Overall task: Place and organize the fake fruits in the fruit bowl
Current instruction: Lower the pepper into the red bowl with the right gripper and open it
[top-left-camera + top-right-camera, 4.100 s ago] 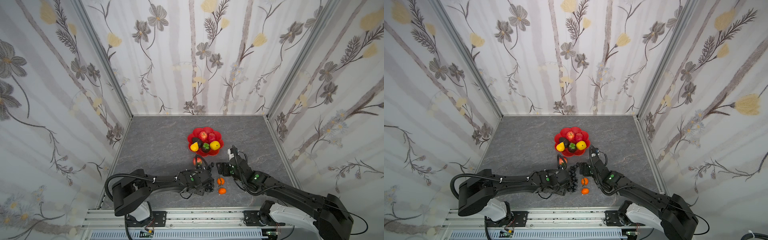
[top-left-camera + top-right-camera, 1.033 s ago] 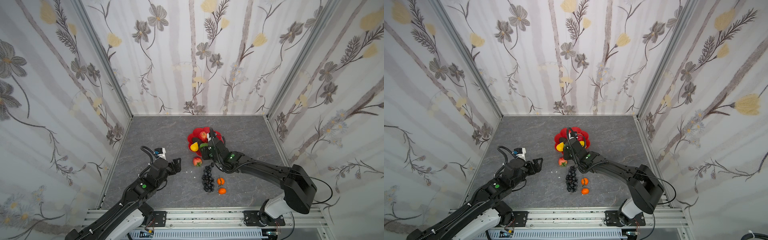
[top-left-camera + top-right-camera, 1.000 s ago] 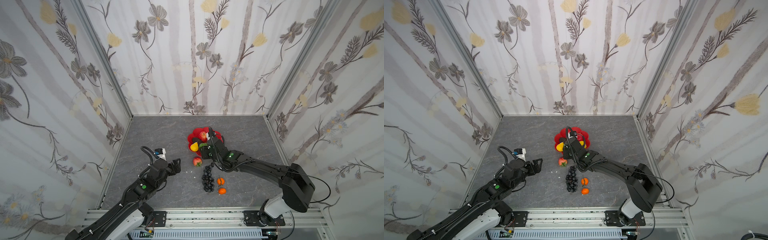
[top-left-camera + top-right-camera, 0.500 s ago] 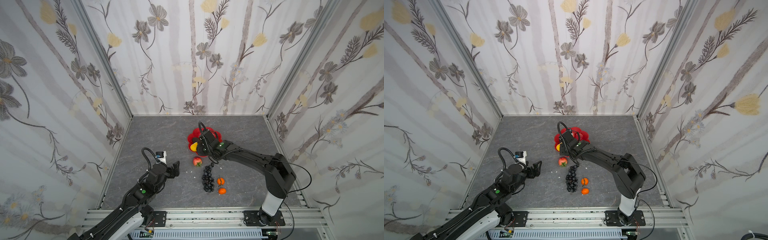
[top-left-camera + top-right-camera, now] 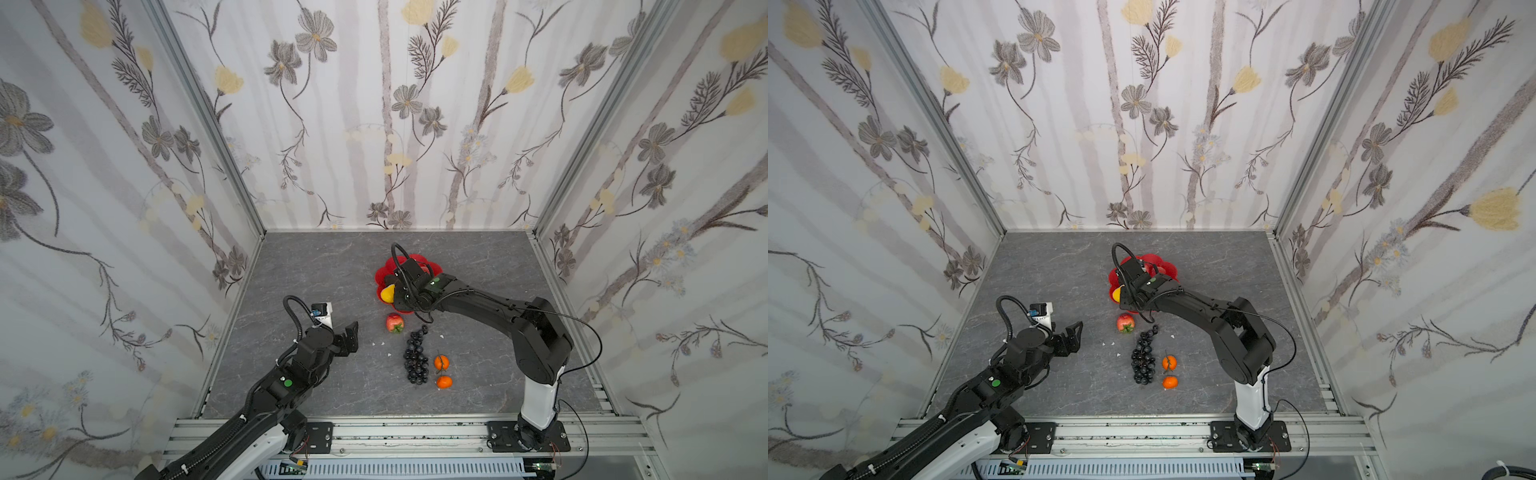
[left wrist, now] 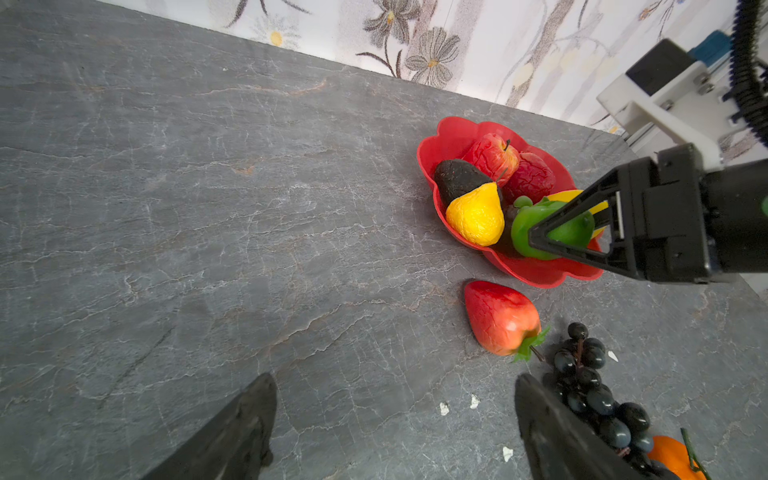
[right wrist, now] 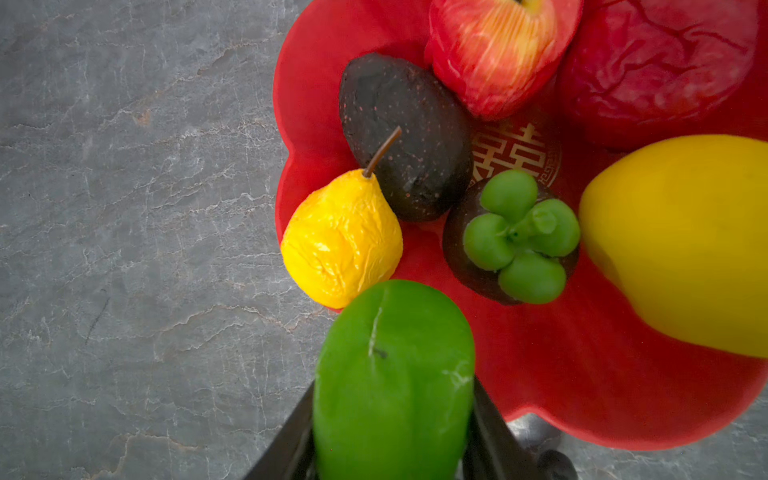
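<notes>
Tabletop (image 5: 307, 270) grey, stone-patterned. Left claw (image 5: 348, 337) hangs over a bare stretch of it, jaws spread wide, nothing between them.

Fruit bowl (image 5: 380, 274) sits further right. Inside it:
- yellow pear (image 7: 340, 241)
- dark speckled piece (image 7: 403, 137)
- red apple (image 7: 494, 54)
- wrinkled dark-red fruit (image 7: 660, 62)
- green-capped mangosteen (image 7: 511, 241)
- large yellow fruit (image 7: 681, 241)

Right claw (image 7: 392, 395) is clamped on a green fruit (image 7: 395, 357) at the bowl's rim, just beside the pear. Cannot tell whether the fruit touches the bowl.

Red strawberry-shaped fruit (image 5: 394, 323) lies on the tabletop near the bowl, apart from it. Black grape bunch (image 5: 417, 357) lies just right of that, its tip near the strawberry's leaves. Two orange fruits (image 5: 441, 362) sit right of the grapes.
</notes>
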Controlling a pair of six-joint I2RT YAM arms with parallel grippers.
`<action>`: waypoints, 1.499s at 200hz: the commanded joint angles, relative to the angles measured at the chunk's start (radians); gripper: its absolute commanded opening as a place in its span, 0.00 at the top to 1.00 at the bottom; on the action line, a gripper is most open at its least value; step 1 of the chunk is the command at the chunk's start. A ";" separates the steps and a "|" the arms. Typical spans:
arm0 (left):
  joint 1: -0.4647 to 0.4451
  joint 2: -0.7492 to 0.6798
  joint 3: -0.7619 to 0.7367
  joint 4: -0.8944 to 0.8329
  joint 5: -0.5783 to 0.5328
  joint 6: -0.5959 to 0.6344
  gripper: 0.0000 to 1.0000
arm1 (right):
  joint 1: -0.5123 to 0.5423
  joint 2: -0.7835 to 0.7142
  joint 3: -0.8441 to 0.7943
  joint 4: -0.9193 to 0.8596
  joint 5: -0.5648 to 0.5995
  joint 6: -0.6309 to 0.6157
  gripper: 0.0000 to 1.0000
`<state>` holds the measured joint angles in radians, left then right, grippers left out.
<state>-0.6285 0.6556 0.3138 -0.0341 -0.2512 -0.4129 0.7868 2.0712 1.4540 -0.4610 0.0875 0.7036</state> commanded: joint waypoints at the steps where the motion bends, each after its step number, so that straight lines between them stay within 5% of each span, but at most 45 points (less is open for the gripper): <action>1: 0.001 -0.002 0.001 0.032 -0.019 0.011 0.10 | 0.000 0.015 0.017 -0.017 0.006 0.023 0.61; 300: 0.001 0.033 0.009 0.040 -0.017 0.017 0.09 | -0.028 0.013 0.051 -0.058 -0.019 0.005 0.40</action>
<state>-0.6285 0.6735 0.3138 -0.0330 -0.2607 -0.3996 0.7536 2.1139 1.4979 -0.5220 0.0761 0.7208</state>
